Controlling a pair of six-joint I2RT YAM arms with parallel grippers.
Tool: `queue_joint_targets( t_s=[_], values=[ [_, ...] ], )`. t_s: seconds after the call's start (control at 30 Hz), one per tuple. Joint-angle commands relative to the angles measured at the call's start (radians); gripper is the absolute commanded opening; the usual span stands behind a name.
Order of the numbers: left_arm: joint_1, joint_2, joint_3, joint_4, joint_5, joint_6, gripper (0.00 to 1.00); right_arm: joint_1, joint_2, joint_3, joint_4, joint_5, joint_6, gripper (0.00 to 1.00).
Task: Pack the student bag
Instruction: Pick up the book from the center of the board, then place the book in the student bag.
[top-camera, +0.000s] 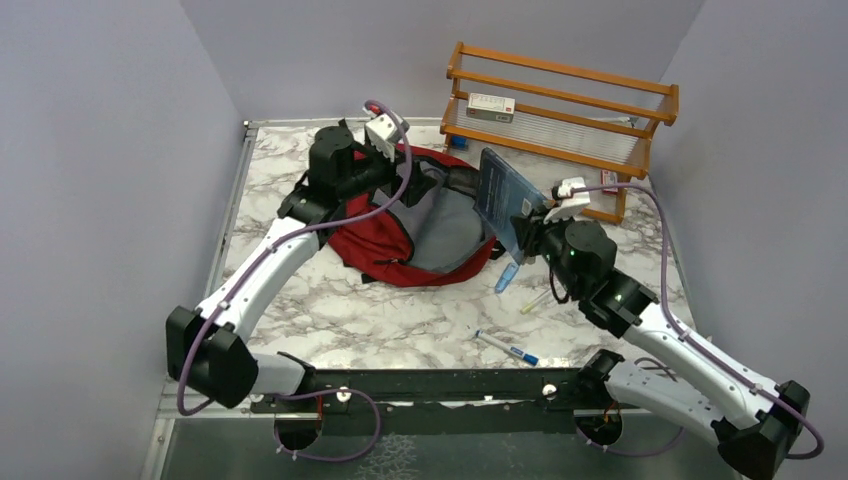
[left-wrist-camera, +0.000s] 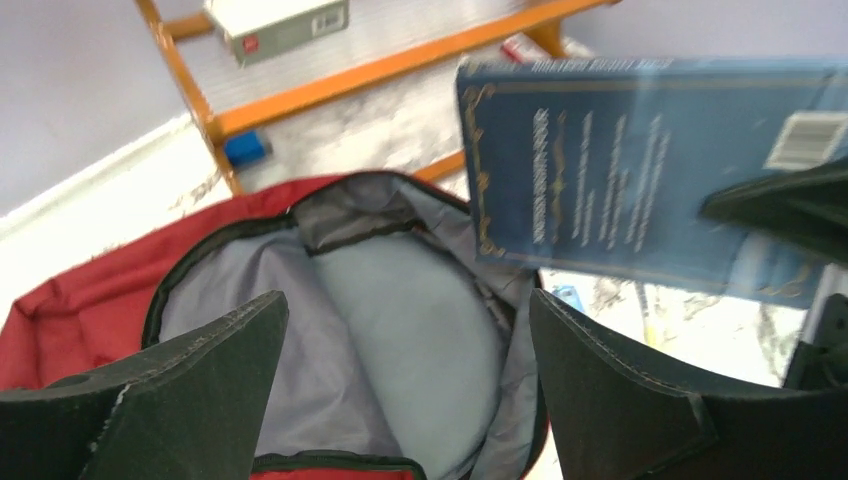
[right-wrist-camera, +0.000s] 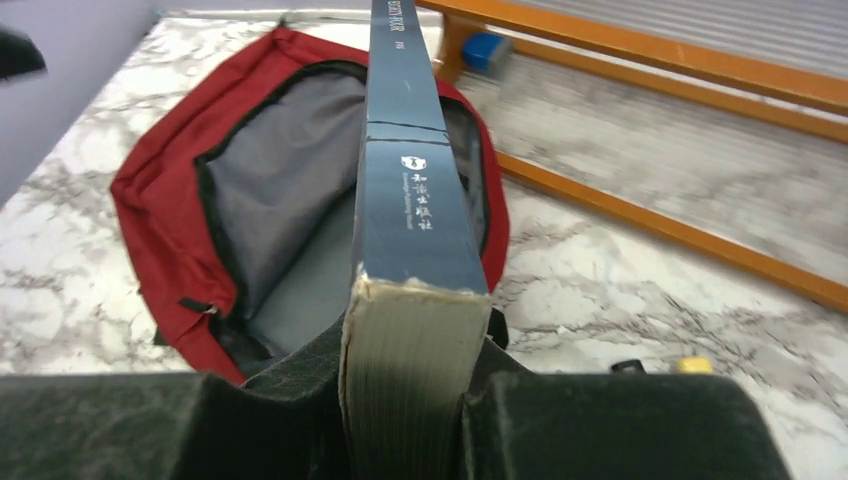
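- My right gripper (right-wrist-camera: 405, 400) has its jaws pinching one end of a thick blue book (right-wrist-camera: 405, 200) across the covers. The book stands on edge in the air with its spine toward my wrist camera.
- My left gripper (left-wrist-camera: 405, 310) has its jaws spread wide with nothing between them. It hovers over the far-left rim of the bag.
- The bag (top-camera: 420, 240), dark red with a grey lining, lies flat on the table between my two arms. Its main mouth is unzipped and gaping.
- The book hangs over the right rim of that mouth and is not yet inside.
- My first worry is the grip. I hold only a short bite of a heavy book, so it could pivot or slip as I tilt it down.
- My second worry is the rim. Nothing is holding it, so the fabric is slack, and a book corner could snag the zipper edge and shove the whole bag along instead of going in.
- Both arms are also crowded over the same opening, so a careless sweep could knock them together.
- The table (top-camera: 330, 320) has a white marble pattern and looks smooth. A pen (top-camera: 507, 349) lies loose on it near my right arm.
- A wooden rack (top-camera: 560, 110) stands at the far right with a small box (top-camera: 490, 107) on it, and plain pale lilac walls close in the space.
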Motion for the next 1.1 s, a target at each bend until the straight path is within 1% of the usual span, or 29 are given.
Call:
queue_joint_targets(
  t_s=[0.0,0.03,0.1,0.17,0.2,0.27,0.43,0.53,0.6,0.73,0.77,0.83,0.9,0.97,1.03,1.07],
  values=[
    [-0.052,0.096,0.061,-0.126,-0.194,0.095,0.91,-0.153,0.046,0.111,-0.032,-0.171,0.105,0.00],
    [-0.073,0.116,0.072,-0.138,-0.241,0.115,0.91,-0.220,0.056,0.114,-0.032,-0.244,0.127,0.00],
    [-0.113,0.165,0.102,-0.167,-0.344,0.150,0.91,-0.359,0.078,0.106,-0.011,-0.511,0.184,0.01],
    [-0.146,0.209,0.123,-0.194,-0.437,0.173,0.91,-0.487,0.103,0.091,0.028,-0.706,0.251,0.00],
    [-0.159,0.241,0.133,-0.206,-0.482,0.178,0.90,-0.540,0.115,0.083,0.039,-0.785,0.285,0.00],
    [-0.180,0.287,0.153,-0.232,-0.559,0.201,0.90,-0.598,0.128,0.070,0.086,-0.874,0.342,0.01],
    [-0.233,0.391,0.177,-0.262,-0.740,0.267,0.90,-0.607,0.091,0.044,0.101,-0.879,0.413,0.00],
    [-0.250,0.449,0.191,-0.274,-0.832,0.290,0.90,-0.607,0.072,0.053,0.077,-0.879,0.429,0.00],
    [-0.257,0.482,0.195,-0.275,-0.874,0.293,0.90,-0.607,0.058,0.058,0.065,-0.873,0.432,0.00],
    [-0.275,0.541,0.199,-0.275,-0.920,0.306,0.87,-0.608,0.015,0.056,0.049,-0.807,0.476,0.01],
    [-0.281,0.556,0.201,-0.275,-0.934,0.308,0.86,-0.608,0.005,0.053,0.023,-0.793,0.488,0.01],
    [-0.287,0.584,0.205,-0.275,-0.972,0.310,0.83,-0.608,-0.012,0.047,0.013,-0.789,0.498,0.01],
    [-0.292,0.604,0.209,-0.278,-1.011,0.313,0.78,-0.609,-0.020,0.045,-0.004,-0.785,0.503,0.00],
    [-0.293,0.614,0.211,-0.279,-1.035,0.315,0.71,-0.608,-0.026,0.042,-0.018,-0.783,0.503,0.00],
    [-0.293,0.619,0.212,-0.280,-1.047,0.315,0.68,-0.608,-0.028,0.030,-0.020,-0.777,0.503,0.00],
    [-0.295,0.623,0.213,-0.278,-1.048,0.315,0.65,-0.608,-0.029,0.025,-0.024,-0.773,0.505,0.01]
  ],
)
